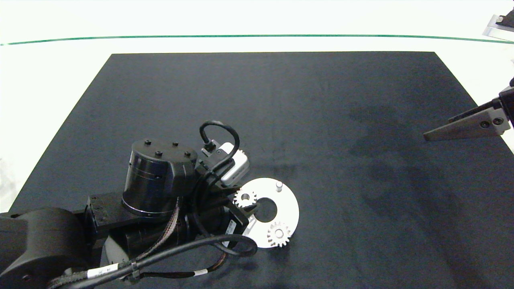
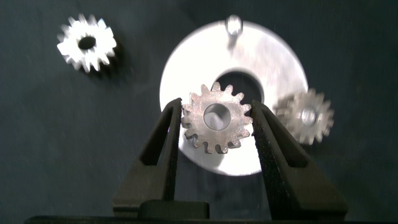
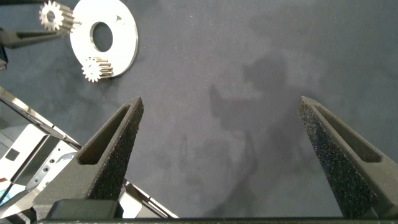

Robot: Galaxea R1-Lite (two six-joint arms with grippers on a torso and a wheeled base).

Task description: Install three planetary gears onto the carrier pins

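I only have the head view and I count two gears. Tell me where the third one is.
Observer: The left wrist view shows the third planetary gear lying flat on the black mat, apart from the white disc. The left arm hides it from you.
Operator: Confirm the left grasp.
Observer: The left gripper pinches the held gear by its teeth, one finger on each side, above the disc.
Operator: Report the right gripper.
Observer: In the right wrist view, the right gripper is wide open over bare mat, with nothing between its fingers.
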